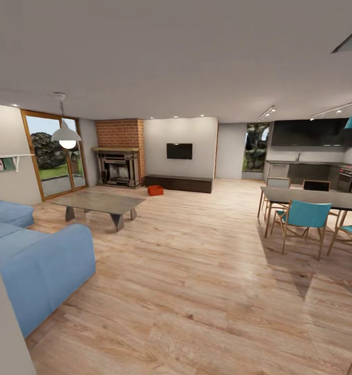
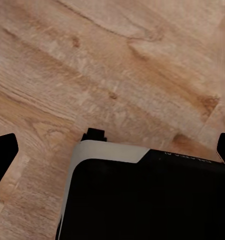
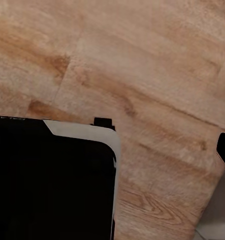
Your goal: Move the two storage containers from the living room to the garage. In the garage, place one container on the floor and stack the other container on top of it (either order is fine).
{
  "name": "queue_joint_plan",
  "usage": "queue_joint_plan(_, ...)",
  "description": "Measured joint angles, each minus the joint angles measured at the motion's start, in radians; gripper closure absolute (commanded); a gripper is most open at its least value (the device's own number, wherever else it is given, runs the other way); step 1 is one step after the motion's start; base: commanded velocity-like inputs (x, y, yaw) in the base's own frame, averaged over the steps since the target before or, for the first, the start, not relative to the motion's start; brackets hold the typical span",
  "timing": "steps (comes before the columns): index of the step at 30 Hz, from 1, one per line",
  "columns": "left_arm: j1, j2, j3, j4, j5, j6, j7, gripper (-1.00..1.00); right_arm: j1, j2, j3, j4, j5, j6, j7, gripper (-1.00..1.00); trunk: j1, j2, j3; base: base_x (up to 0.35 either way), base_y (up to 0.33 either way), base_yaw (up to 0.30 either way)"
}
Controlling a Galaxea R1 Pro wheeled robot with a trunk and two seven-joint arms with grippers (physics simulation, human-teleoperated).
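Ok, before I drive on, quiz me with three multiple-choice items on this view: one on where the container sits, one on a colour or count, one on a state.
1. Where is the orange-red storage container?
A. on the coffee table
B. on the wood floor in front of the dark low bench
C. on the sofa

2. How many orange-red containers can be made out in the head view?
A. one
B. two
C. three

3. What state is the wall TV in?
A. showing a picture
B. lying on the floor
C. dark screen

Answers: 1 B, it rests on the planks by the low bench. 2 A, a single orange-red box is discernible, far off. 3 C, the TV is plain black on the wall.
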Motion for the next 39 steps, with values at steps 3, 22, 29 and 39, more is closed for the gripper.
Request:
queue_joint_plan(3, 0.0, 0.0, 0.0, 0.0, -0.001, 0.0, 0.0, -1.0, 0.0, 0.0, -0.001, 0.0, -0.002, -0.002, -0.003, -1.0, 0.0, 0.0, 0.0, 0.323, 0.0, 0.0)
queue_joint_plan(22, 0.0, 0.0, -0.001, 0.0, -0.004, -0.011, 0.0, -1.0, 0.0, 0.0, -0.003, 0.0, -0.002, -0.009, -0.003, -1.0, 0.0, 0.0, 0.0, 0.323, 0.0, 0.0)
queue_joint_plan(29, 0.0, 0.0, -0.001, 0.0, -0.004, -0.011, 0.0, -1.0, 0.0, 0.0, -0.003, 0.0, -0.002, -0.009, -0.003, -1.0, 0.0, 0.0, 0.0, 0.323, 0.0, 0.0)
queue_joint_plan(39, 0.0, 0.0, -0.001, -0.002, -0.005, -0.004, -0.001, -1.0, 0.0, 0.001, -0.003, 0.0, -0.002, -0.01, -0.004, -1.0, 0.0, 0.0, 0.0, 0.323, 0.0, 0.0)
